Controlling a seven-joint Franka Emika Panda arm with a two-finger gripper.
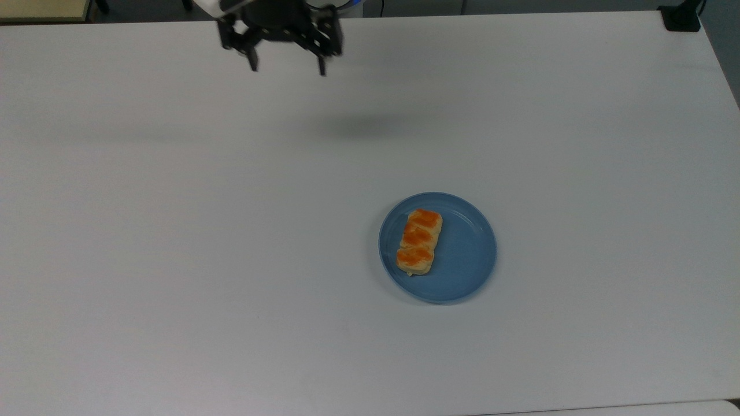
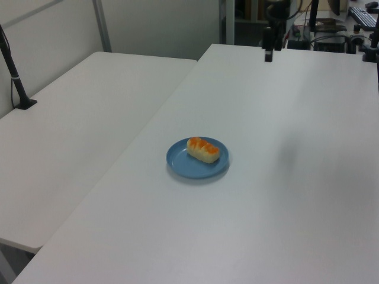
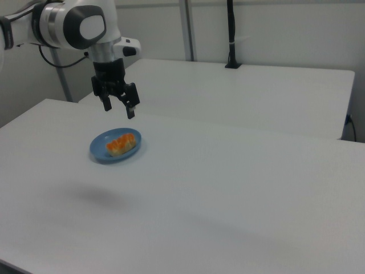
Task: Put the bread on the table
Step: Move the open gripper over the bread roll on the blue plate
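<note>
The bread (image 1: pixel 420 241), a pale loaf with three orange-browned segments, lies on the left half of a round blue plate (image 1: pixel 462 271) on the white table (image 1: pixel 173 231). It appears again as the bread (image 2: pixel 203 149) on the plate (image 2: pixel 183 165) and as the bread (image 3: pixel 121 143) on the plate (image 3: pixel 102 154). My gripper (image 1: pixel 287 67) hangs open and empty high over the table's far side, well up and to the left of the plate in the top view. The black gripper (image 3: pixel 118 110) also hovers above the plate's far edge in the right view, and the gripper (image 2: pixel 268 56) sits far back.
A second white table (image 2: pixel 77 130) adjoins on the left view's left, with a black post (image 2: pixel 15 77) on it. A black clamp (image 1: pixel 681 17) sits at the top view's upper right corner. Desk clutter (image 2: pixel 355 23) stands beyond the far edge.
</note>
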